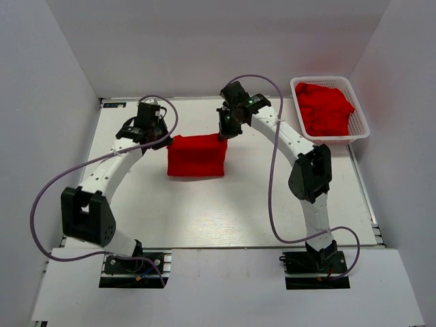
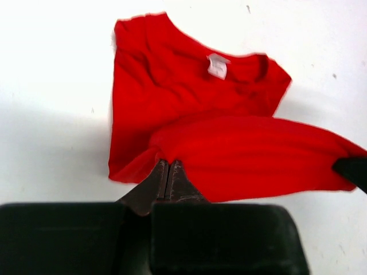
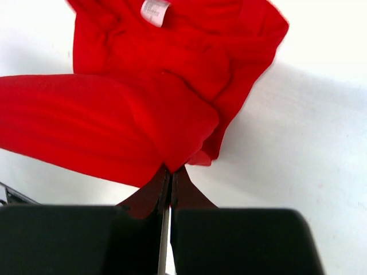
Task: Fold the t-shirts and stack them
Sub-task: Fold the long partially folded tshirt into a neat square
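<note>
We are looking down on a white table [image 1: 204,211]. A red t-shirt [image 1: 197,158] is lying near the middle of it, toward the far side, with one edge raised off the surface. The left gripper [image 1: 163,139] is pinching the left end of that raised edge, and the right gripper [image 1: 225,131] is pinching the right end. In each wrist view the fingers are pressing narrowly together with red cloth caught between them. The lifted fold is hanging between the two grippers and is hiding part of the shirt underneath. Beyond the fold, the neck end is lying flat on the table, with a small white label [image 2: 217,65] showing inside the collar; we are not able to read it. A dark shape [image 2: 352,172] is cutting into the right edge of the left wrist view, and we cannot tell what it is. At the far right of the table, a white basket [image 1: 362,127] is holding a heap of red t-shirts [image 1: 325,109]. They are crumpled together, so we cannot count them.
</note>
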